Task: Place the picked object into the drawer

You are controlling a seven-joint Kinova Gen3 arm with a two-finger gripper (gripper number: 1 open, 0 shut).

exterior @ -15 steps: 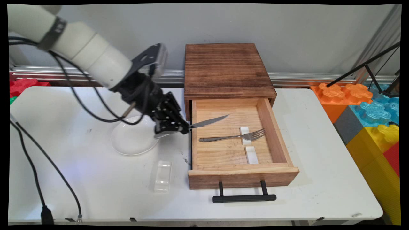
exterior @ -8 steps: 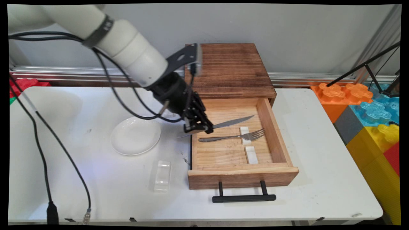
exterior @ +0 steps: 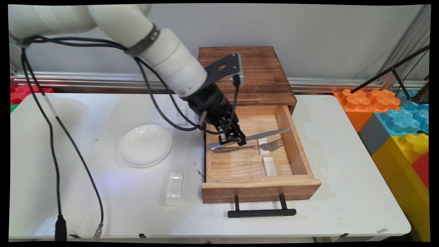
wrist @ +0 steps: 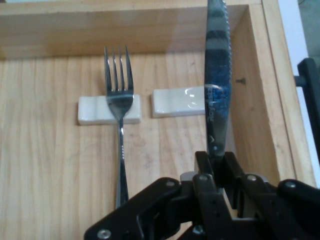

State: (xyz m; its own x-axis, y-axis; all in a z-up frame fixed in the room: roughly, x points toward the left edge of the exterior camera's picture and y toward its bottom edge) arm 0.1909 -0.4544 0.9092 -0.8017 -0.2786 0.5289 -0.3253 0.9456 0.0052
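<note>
The pincer (exterior: 234, 139) is clenched on a knife (exterior: 264, 134), gripping it along the handle, and holds it above the floor of the open drawer (exterior: 297, 147); the blade points toward the drawer's right wall, its tip close to that wall; just beside the knife lies a fork (exterior: 252, 146), its neck propped on a small white rest (exterior: 263, 145); a second white rest (exterior: 270, 166) sits bare nearer the drawer front; the drawer juts from a wooden box (exterior: 243, 75) and carries a black handle (exterior: 261, 212); out on the tabletop (exterior: 349, 178) stand a white plate (exterior: 145, 145) and a clear little container (exterior: 175, 188), both well apart from the pincer.
</note>
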